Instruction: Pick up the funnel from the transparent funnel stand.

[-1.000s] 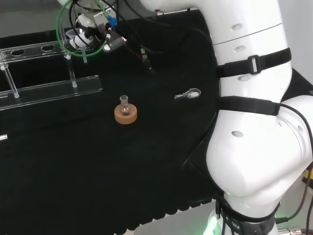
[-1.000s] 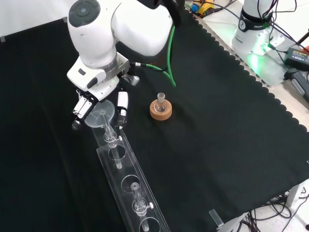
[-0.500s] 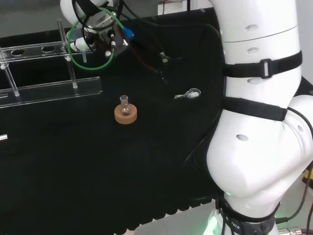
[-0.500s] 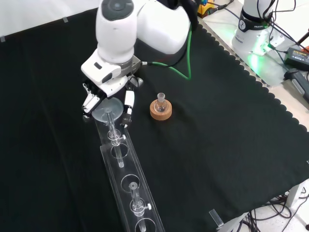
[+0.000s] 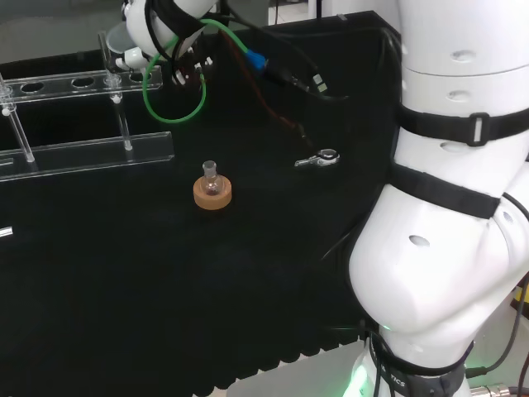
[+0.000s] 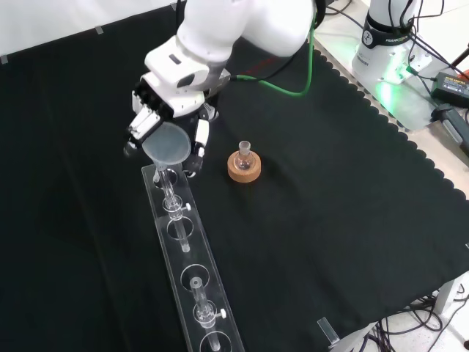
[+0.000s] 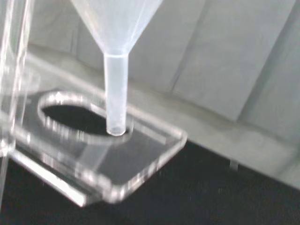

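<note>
In the front view the hand (image 6: 152, 111) is curled round the wide cone of the clear funnel (image 6: 167, 143), fingers on one side and thumb on the other. The funnel hangs over the far end of the long transparent stand (image 6: 192, 264). Seen from the wrist, the funnel's stem (image 7: 115, 93) ends just above the rim of a round hole in the stand's top plate (image 7: 136, 159). From the head view, the hand (image 5: 157, 29) holds the funnel (image 5: 122, 43) above the stand (image 5: 91, 153) at the upper left.
A small round flask on a cork ring (image 6: 243, 166) (image 5: 212, 191) stands just right of the hand in the front view. A metal clip (image 5: 318, 159) lies on the cloth. Another clear piece (image 6: 199, 301) sits lower in the stand. A green cable (image 6: 286, 81) loops off the arm.
The hand has risen with the funnel in it, and the stem has come up out of the stand's hole. The arm's links have swung along with it.
</note>
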### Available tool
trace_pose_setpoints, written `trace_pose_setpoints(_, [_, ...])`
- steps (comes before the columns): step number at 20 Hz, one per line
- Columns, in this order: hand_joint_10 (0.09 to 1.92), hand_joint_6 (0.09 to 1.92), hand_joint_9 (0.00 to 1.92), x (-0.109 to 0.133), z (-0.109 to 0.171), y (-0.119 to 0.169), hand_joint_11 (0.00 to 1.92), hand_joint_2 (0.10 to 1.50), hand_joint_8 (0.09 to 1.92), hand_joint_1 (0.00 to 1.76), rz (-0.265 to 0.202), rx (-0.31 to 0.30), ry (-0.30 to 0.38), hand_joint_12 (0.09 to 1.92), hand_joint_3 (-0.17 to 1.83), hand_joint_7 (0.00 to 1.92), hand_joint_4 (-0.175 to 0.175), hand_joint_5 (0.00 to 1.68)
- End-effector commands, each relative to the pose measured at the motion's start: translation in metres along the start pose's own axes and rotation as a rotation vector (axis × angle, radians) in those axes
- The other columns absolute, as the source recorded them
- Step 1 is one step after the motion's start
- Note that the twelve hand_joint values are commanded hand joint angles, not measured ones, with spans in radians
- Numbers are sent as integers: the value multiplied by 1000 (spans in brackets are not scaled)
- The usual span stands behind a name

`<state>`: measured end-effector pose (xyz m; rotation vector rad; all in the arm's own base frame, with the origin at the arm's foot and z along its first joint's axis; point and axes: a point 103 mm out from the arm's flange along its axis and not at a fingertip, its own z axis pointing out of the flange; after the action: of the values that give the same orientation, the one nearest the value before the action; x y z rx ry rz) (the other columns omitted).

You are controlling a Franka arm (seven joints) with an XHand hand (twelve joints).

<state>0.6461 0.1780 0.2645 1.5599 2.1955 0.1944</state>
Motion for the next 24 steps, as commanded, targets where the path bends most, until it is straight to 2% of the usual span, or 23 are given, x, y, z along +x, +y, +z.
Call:
trace_pose_setpoints(1, [933,453,1920,-16,-57,6,1920,707,959,1211,49,-164,35,1286,509,1649,-175,1359])
trace_pose_setpoints(4, [962,442,1920,-30,-82,3,1920,657,914,1216,82,-196,59,1296,590,1690,-175,1382])
trace_pose_setpoints(9, [954,438,1920,-70,-162,-21,1920,620,894,1221,170,-266,93,1312,650,1707,-175,1398])
trace_pose_setpoints(10, [954,437,1920,-77,-190,-36,1920,616,895,1221,207,-264,113,1314,657,1710,-175,1399])
trace_pose_setpoints(11, [955,438,1920,-80,-202,-43,1920,613,895,1222,223,-257,120,1315,661,1712,-175,1400])
trace_pose_setpoints(13, [960,440,1920,-84,-214,-53,1920,603,896,1222,242,-235,139,1320,677,1714,-175,1402])
trace_pose_setpoints(15, [961,442,1920,-91,-229,-76,1920,599,896,1223,274,-195,201,1323,684,1715,-175,1403])
trace_pose_setpoints(17, [959,444,1920,-99,-238,-97,1920,595,897,1223,267,-164,264,1328,692,1715,-175,1404])
trace_pose_setpoints(18, [957,445,1920,-107,-245,-115,1920,592,898,1223,242,-159,295,1332,697,1715,-175,1404])
trace_pose_setpoints(20, [956,448,1920,-115,-251,-130,1920,589,899,1223,219,-154,317,1335,702,1715,-175,1404])
trace_pose_setpoints(22, [958,453,1920,-118,-257,-152,1920,585,901,1223,156,-144,339,1328,710,1714,-175,1403])
trace_pose_setpoints(24, [958,457,1920,-116,-259,-159,1920,583,902,1223,127,-142,355,1327,714,1714,-175,1402])
